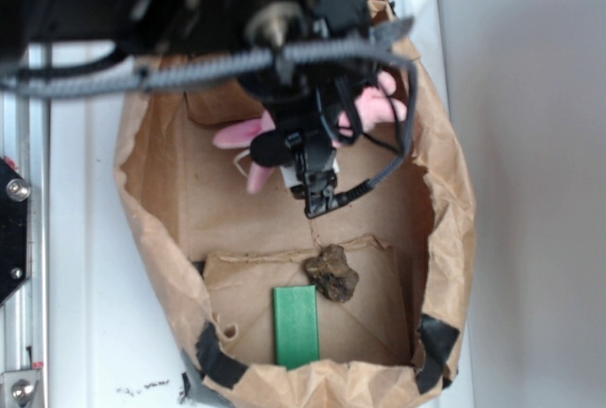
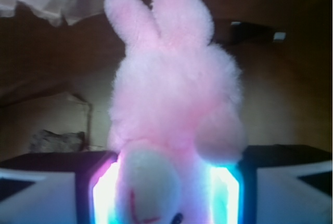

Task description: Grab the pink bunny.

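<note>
Pressing pink bunny [image 2: 174, 109] both sides, fingers [image 2: 104, 193], inside paper bag [image 1: 156, 200]

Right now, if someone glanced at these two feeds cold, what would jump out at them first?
The pink bunny fills the wrist view, pressed between the two lit fingers of the gripper. In the exterior view the black arm hangs over an open brown paper bag, with pink ears poking out beside it. Nearer the bag's front lie a flat green block and a dark brown lump, apart from the gripper.

Fluffy pink bunny [image 2: 174, 115], white-faced, legs up, pinched between the tool [image 2: 166, 193] fingers.
</note>
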Action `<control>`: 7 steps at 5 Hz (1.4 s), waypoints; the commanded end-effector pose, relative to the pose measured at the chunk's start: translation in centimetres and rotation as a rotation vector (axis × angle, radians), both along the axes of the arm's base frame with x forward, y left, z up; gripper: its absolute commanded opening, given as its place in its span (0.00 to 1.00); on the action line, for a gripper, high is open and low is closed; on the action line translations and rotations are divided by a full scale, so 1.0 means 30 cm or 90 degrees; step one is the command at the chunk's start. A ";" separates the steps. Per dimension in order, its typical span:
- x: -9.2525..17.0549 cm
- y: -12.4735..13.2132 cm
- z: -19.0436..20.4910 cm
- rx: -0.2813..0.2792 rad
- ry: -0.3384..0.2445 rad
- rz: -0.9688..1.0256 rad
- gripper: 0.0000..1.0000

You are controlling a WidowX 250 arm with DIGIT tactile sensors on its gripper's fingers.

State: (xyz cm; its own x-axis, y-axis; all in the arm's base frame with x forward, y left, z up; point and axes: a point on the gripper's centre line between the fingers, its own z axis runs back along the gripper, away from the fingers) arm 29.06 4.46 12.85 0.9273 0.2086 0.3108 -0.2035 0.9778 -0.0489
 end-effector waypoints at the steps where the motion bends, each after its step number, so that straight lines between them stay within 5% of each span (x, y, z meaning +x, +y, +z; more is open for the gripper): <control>1: -0.001 0.000 0.167 0.010 -0.012 -0.027 0.00; 2: -0.004 -0.011 0.204 0.029 -0.017 -0.011 0.00; 3: -0.004 -0.008 0.238 0.006 -0.008 -0.020 0.00; 7: -0.018 -0.052 0.237 0.013 -0.020 -0.062 0.00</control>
State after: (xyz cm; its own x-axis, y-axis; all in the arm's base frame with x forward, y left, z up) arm 28.30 2.74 18.17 0.9476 0.1279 0.2928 -0.1223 0.9918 -0.0374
